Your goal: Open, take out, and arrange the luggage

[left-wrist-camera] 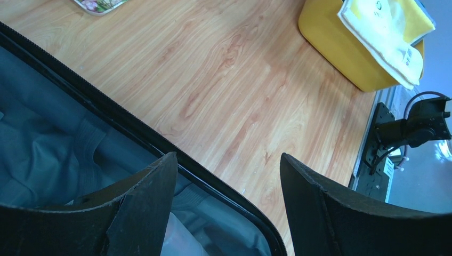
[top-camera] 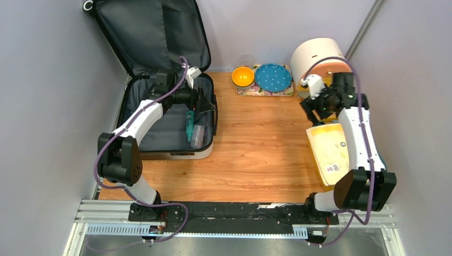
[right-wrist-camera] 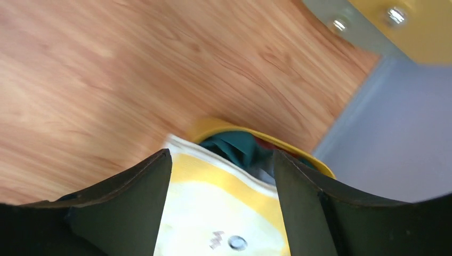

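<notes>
Lying open, luggage (top-camera: 168,133), long axis near-to-far

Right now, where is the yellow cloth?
Seen from above, the yellow cloth lies on the yellow bin at the right edge of the table, directly under the open right claw.

The luggage (top-camera: 149,32) shows dark grey lining with black trim, the bowl (top-camera: 242,76) is orange-yellow, the plate (top-camera: 273,77) blue with white dots, the tray (top-camera: 246,91) floral, the round box (top-camera: 314,56) cream and orange, the bin (left-wrist-camera: 330,48) yellow, the cloth (top-camera: 326,146) yellow and white.
</notes>
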Robot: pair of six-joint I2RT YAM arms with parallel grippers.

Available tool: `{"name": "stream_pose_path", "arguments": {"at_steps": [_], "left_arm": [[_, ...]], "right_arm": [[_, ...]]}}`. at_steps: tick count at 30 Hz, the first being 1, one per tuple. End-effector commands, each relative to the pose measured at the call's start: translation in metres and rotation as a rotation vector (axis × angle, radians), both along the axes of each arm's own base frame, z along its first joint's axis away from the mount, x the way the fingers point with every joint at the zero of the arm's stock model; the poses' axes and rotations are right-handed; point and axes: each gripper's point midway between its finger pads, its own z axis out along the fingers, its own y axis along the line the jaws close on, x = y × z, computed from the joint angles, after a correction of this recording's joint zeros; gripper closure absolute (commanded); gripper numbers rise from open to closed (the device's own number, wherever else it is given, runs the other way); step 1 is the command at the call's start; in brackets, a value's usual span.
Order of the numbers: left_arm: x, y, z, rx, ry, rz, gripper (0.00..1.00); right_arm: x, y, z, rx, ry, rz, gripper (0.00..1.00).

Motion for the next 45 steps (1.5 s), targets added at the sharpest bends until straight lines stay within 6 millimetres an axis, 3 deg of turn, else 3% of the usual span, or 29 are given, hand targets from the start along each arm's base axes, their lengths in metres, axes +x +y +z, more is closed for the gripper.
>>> {"name": "stream_pose_path", "arguments": {"at_steps": [1,4,7,9,13,16,21,22,25,26,29,30,32,34,37,39,40,44,45], "left_arm": [[-0.003,0.0,0.023,-0.008,-0.084,-0.015,0.22],[-0.006,0.0,0.023,-0.006,-0.094,-0.016,0.22],[-0.01,0.002,0.019,0.001,-0.092,-0.013,0.22],[-0.012,0.003,0.016,0.005,-0.088,-0.015,0.22],[-0.016,0.006,0.016,0.02,-0.098,-0.006,0.22],[-0.017,0.008,0.013,0.034,-0.113,-0.004,0.22],[-0.017,0.009,0.011,0.042,-0.12,-0.005,0.22],[-0.016,0.009,0.01,0.045,-0.117,0.003,0.22],[-0.014,0.012,0.011,0.042,-0.105,0.024,0.21],[-0.012,0.013,0.013,0.04,-0.12,0.03,0.18],[-0.005,0.019,0.023,0.001,-0.127,0.088,0.16],[-0.003,0.022,0.021,-0.01,-0.109,0.118,0.16],[0.01,0.028,0.03,-0.016,-0.151,0.204,0.16],[0.024,0.036,0.033,-0.019,-0.135,0.313,0.16],[0.036,0.043,0.032,-0.008,-0.133,0.372,0.16],[0.04,0.042,0.038,0.001,-0.157,0.342,0.16],[0.04,0.042,0.03,0.012,-0.121,0.33,0.16],[0.034,0.041,0.035,-0.024,-0.135,0.238,0.16],[0.033,0.041,0.034,-0.028,-0.137,0.222,0.16]], "right_arm": [[0.005,0.054,-0.02,0.031,0.01,0.108,0.25],[0.006,0.081,-0.046,-0.007,0.04,0.222,0.27],[0.004,0.082,-0.081,-0.035,0.119,0.25,0.29],[0.002,0.067,-0.106,-0.098,0.21,0.209,0.31],[0.01,0.019,-0.12,-0.182,0.233,0.078,0.3],[0.015,-0.014,-0.111,-0.208,0.216,-0.048,0.3],[0.022,-0.032,-0.098,-0.233,0.19,-0.135,0.29],[0.028,-0.036,-0.088,-0.22,0.162,-0.158,0.28],[0.041,-0.035,-0.063,-0.081,0.078,-0.25,0.23],[0.053,-0.021,-0.041,0.031,0.014,-0.23,0.22],[0.068,-0.012,0.004,0.264,-0.12,-0.335,0.16],[0.078,-0.013,0.019,0.299,-0.188,-0.362,0.08],[0.083,-0.006,0.039,0.381,-0.26,-0.396,0.01],[0.097,-0.003,0.05,0.427,-0.342,-0.377,0.02],[0.115,0.005,0.048,0.506,-0.317,-0.371,0.09],[0.126,0.006,0.025,0.539,-0.243,-0.377,0.13],[0.131,0.002,0.024,0.557,-0.238,-0.392,0.15],[0.138,-0.004,0.003,0.697,-0.179,-0.474,0.24],[0.144,-0.008,0.006,0.717,-0.222,-0.472,0.28]]}}
